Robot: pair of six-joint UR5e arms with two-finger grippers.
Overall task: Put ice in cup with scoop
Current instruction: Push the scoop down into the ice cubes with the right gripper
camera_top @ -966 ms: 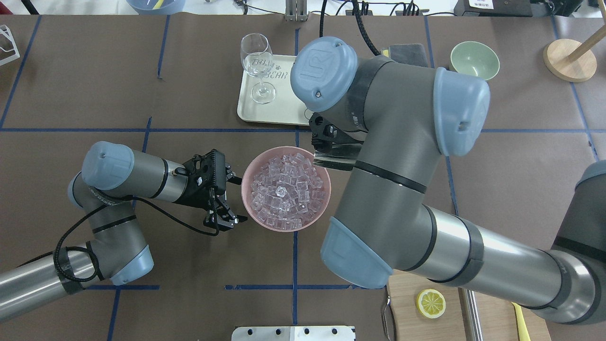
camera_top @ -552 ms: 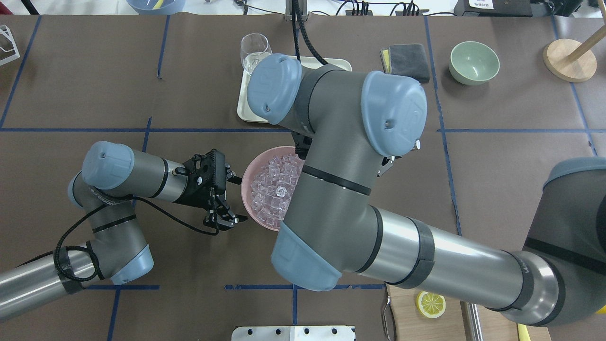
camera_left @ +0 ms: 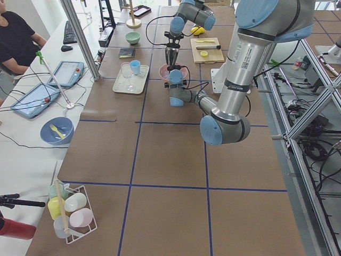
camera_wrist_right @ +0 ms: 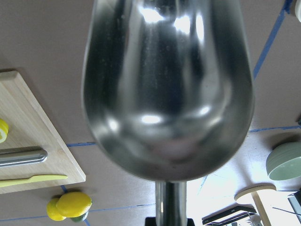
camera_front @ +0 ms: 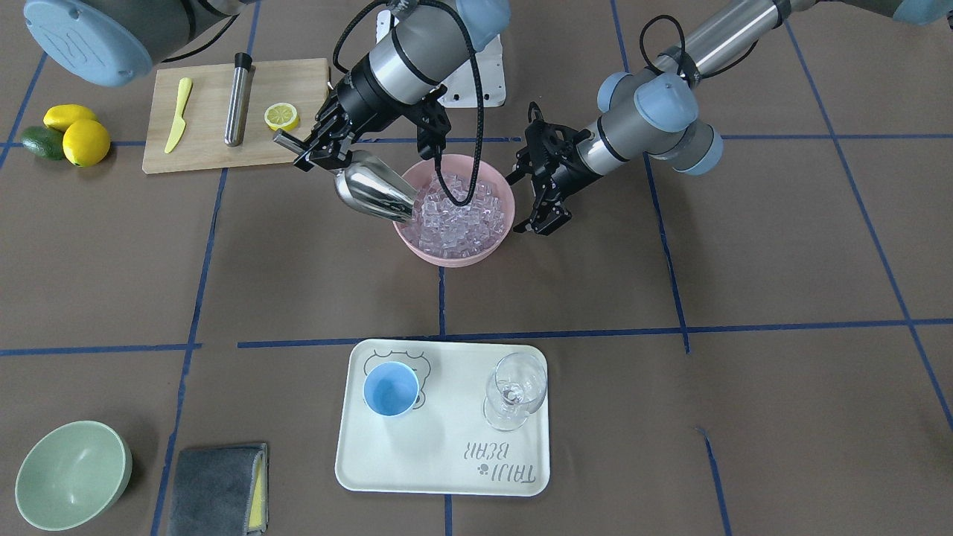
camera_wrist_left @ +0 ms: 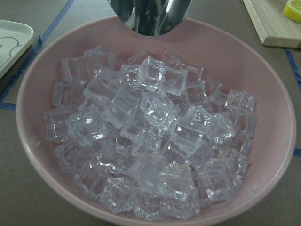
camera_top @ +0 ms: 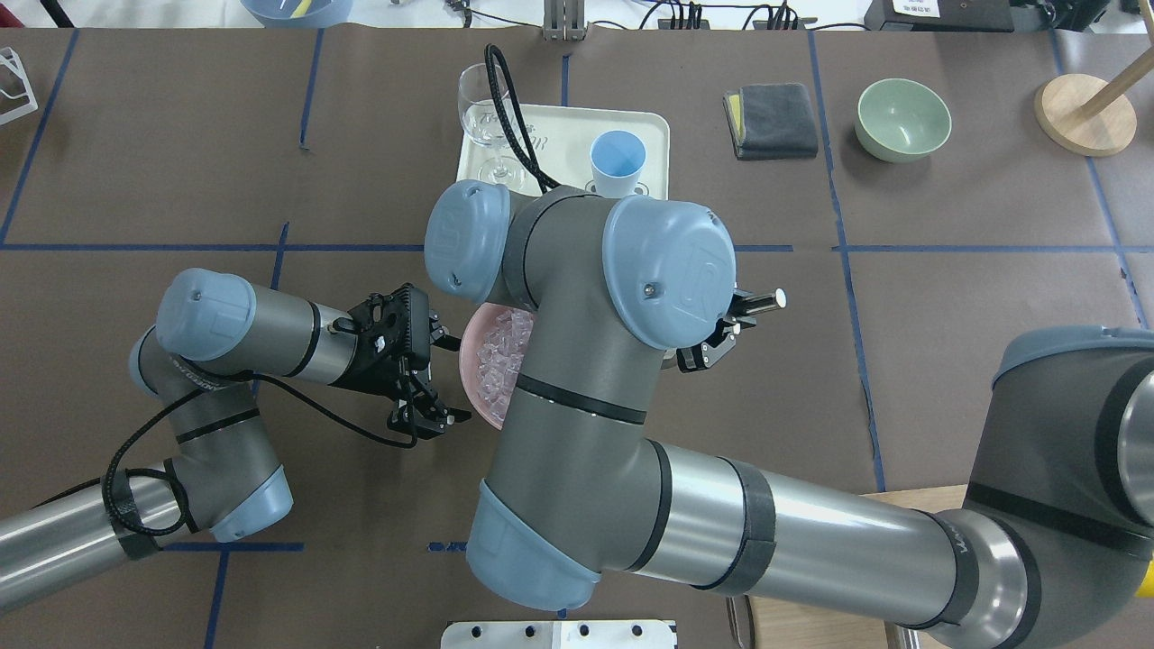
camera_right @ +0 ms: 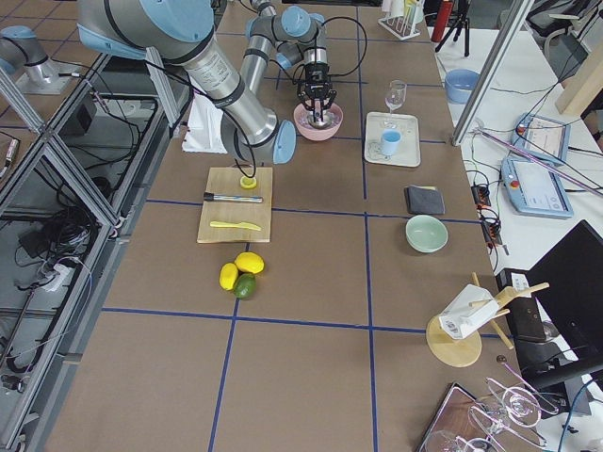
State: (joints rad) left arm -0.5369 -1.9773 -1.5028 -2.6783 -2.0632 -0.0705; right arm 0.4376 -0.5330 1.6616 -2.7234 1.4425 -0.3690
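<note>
The steel scoop [camera_front: 372,195] is held by its handle in my right gripper [camera_front: 316,152], which is shut on it. The scoop slopes down, with its mouth at the rim of the pink bowl [camera_front: 447,257] on the right arm's side. The bowl is heaped with clear ice cubes [camera_front: 461,212]. In the left wrist view the scoop tip [camera_wrist_left: 150,16] hangs over the far rim above the ice [camera_wrist_left: 150,136]. No ice shows in the scoop [camera_wrist_right: 167,89]. My left gripper [camera_front: 534,199] is open beside the bowl. The light-blue cup [camera_front: 391,388] stands empty on the cream tray [camera_front: 447,461].
A wine glass [camera_front: 514,387] shares the tray. A wooden board [camera_front: 208,152] holds a steel tube [camera_front: 238,100], a yellow knife and a lemon slice. Lemons and a lime [camera_front: 67,138] lie beside it. A pale green bowl [camera_front: 71,473] and a grey cloth [camera_front: 216,487] lie off to the tray's side.
My right arm has swung across the bowl toward the left arm's side, turning the scoop; it now hides most of the bowl from above and uncovers the cup. The left arm has not moved.
</note>
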